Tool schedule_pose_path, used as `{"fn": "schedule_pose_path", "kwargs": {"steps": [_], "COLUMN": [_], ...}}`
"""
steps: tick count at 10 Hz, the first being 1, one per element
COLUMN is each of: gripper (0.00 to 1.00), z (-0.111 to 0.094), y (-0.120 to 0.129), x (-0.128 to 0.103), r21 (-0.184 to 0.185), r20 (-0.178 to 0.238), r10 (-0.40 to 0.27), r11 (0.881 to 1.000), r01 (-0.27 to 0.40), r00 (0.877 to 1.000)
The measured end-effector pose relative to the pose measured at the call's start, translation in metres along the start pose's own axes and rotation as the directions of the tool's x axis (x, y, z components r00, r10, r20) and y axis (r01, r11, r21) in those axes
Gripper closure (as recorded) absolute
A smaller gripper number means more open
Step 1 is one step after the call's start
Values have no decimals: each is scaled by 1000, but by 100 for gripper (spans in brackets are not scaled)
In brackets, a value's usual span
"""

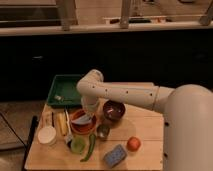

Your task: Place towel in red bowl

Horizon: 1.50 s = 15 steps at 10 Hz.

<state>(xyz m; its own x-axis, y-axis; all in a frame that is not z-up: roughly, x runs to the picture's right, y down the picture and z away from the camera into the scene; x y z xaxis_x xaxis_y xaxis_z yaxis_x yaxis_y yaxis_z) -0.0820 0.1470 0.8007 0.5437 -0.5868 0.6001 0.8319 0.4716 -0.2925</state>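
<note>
Arm bent down, gripper closed over red bowl.

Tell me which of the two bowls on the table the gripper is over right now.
The red bowl, the wide orange-red one left of the darker maroon bowl. The gripper hangs over it, shut on the towel, while the maroon bowl sits off to its right.

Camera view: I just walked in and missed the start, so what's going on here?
One white robot arm reaches over a wooden table. Its end effector, shut, is down over the red bowl, with the towel at the bowl. Whether the towel is let go cannot be told. A maroon bowl and a blue sponge sit nearby.
</note>
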Motion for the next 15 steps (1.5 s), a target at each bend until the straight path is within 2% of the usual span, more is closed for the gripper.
{"fn": "schedule_pose_path", "kwargs": {"steps": [15], "gripper": [99], "z": [14], "y": [-8], "x": [15], "r21": [0], "r20": [13], "r10": [-1], "r11": [1000], "r01": [1], "r00": [1000]}}
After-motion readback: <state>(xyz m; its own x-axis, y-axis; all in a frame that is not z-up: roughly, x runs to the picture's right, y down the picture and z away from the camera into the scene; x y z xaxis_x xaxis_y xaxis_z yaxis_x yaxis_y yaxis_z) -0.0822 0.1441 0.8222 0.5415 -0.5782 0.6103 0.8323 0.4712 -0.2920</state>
